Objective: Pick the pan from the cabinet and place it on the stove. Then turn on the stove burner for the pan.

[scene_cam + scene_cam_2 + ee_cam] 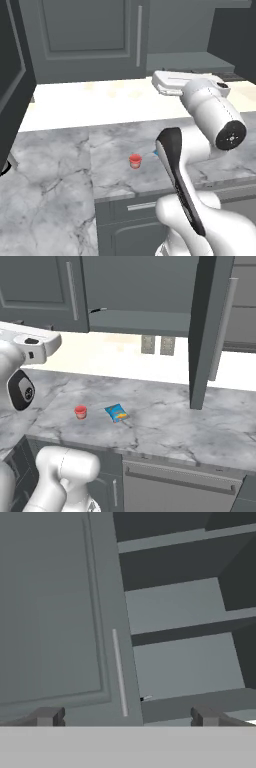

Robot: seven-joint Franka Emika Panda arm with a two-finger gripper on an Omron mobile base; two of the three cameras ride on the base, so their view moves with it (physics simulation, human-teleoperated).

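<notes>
Facing cabinet [60,612] | rt side open, handle tip showing on lowest shelf | jaws wide apart, holding nothing

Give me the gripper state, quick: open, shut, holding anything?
Gripper: open, holding nothing, facing the cabinet.
</notes>
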